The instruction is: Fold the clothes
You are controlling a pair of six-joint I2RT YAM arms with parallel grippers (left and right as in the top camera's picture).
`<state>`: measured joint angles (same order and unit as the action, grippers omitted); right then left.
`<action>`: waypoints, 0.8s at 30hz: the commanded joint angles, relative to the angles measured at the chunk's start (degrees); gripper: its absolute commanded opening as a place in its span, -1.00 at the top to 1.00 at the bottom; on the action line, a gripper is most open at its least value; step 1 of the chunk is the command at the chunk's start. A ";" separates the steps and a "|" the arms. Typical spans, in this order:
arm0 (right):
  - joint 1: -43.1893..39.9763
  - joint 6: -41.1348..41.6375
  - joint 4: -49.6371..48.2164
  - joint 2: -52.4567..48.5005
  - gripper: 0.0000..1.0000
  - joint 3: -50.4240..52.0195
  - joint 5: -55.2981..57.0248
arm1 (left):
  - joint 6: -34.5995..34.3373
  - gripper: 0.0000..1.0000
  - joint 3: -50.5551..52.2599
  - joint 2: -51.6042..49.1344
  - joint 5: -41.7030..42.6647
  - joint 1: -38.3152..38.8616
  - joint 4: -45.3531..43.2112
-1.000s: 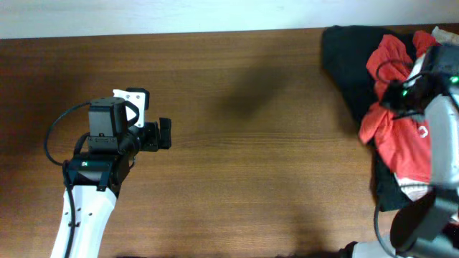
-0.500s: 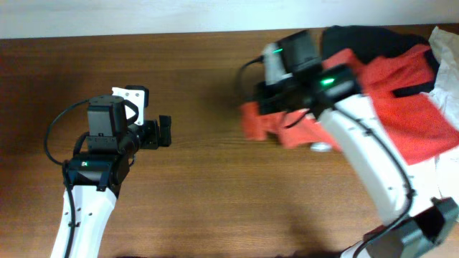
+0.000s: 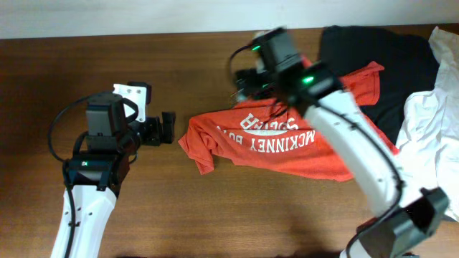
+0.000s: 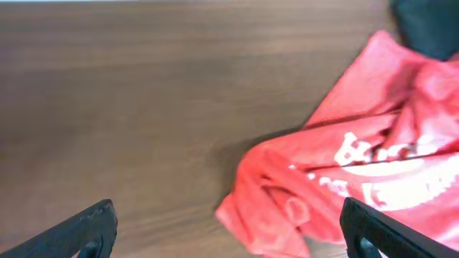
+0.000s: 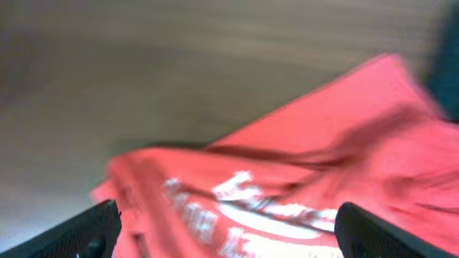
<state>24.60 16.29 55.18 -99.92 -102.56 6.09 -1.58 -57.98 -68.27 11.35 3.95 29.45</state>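
Red-orange T-shirt [image 3: 287, 143] lay spread, lettering up, on the wooden table [image 3: 215, 208], an end overlapping a black garment [image 3: 373, 50]. The left gripper [image 4: 229, 226] gaped empty beside it. The right gripper [image 5: 229, 222] hung above, also spread, gripping nothing.

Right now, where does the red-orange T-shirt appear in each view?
Overhead: T-shirt spread out, just right of centre.
Left wrist: T-shirt at lower right, bunched edge nearest.
Right wrist: T-shirt fills the lower right, blurred.
Shared landmark: its white lettering.
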 commanded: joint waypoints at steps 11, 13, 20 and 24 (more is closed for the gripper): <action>-24.48 0.09 16.02 4.42 -0.97 -1.92 -1.64 | -0.17 -0.98 -1.20 -24.00 6.25 8.48 -3.76; -25.92 0.09 16.65 4.42 -0.97 -1.92 -2.32 | -0.15 -0.98 -1.20 -28.15 6.25 9.51 -4.52; -26.60 0.09 17.55 4.42 -0.97 -1.90 -2.64 | -0.15 -0.43 -1.20 -34.47 1.81 13.25 -7.61; -26.62 0.07 18.56 4.42 -0.97 -1.90 -2.62 | -0.13 0.75 -1.20 -36.85 -1.42 13.75 -7.80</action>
<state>-1.74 16.29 73.10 -96.27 -103.72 3.68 -1.96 -58.19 -102.78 13.65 17.45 21.74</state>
